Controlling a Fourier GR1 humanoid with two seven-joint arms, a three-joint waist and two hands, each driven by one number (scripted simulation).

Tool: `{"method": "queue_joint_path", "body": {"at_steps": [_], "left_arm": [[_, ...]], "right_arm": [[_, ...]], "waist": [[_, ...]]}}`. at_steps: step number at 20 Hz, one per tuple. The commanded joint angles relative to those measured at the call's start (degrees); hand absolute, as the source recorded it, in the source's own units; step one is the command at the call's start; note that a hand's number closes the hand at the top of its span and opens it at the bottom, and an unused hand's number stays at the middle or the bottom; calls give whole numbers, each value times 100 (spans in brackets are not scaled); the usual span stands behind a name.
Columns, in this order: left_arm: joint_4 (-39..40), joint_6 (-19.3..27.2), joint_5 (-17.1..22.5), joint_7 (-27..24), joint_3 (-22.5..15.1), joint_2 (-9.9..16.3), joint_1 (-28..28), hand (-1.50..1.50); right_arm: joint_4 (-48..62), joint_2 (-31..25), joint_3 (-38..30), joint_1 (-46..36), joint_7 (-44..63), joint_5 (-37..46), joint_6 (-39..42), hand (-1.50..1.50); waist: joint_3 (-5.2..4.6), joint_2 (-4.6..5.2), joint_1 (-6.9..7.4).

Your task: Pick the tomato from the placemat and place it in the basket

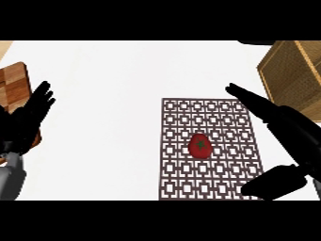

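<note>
A red tomato [200, 145] with a green stem lies near the middle of a brown lattice-patterned placemat [183, 117] on the white counter. A woven wooden basket [291, 70] stands at the upper right, partly cut off by the view's edge. My right hand [291, 129] is open, fingers stretched out along the placemat's right edge, to the right of the tomato and apart from it; its thumb [274, 183] shows near the mat's lower right corner. My left hand [20, 120] rests open at the left, fingers up.
A wooden cutting board [3, 82] lies at the left edge, partly under my left hand. White counter spreads between the board and the placemat, and above the placemat up to the basket.
</note>
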Motion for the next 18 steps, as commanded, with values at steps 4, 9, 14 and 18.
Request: {"method": "queue_joint_path", "body": {"at_steps": [4,9,14,18], "left_arm": [[234,17,-219,-168,35,-261,-108,0],[186,-204,-213,180,222,-186,-328,0],[299,-305,-292,-161,379,-247,-126,0],[111,-204,-495,43,256,-429,-127,0]], "right_arm": [[1189,820,256,231,-1400,1137,-869,-150],[1980,1361,484,248,-1844,1714,-1205,-150],[2456,1258,345,137,-1823,1827,-771,-150],[2355,1439,655,390,-1695,2250,-728,-150]], "waist": [[-3,11,16],[-4,4,3],[-5,2,1],[-4,-4,-14]]}}
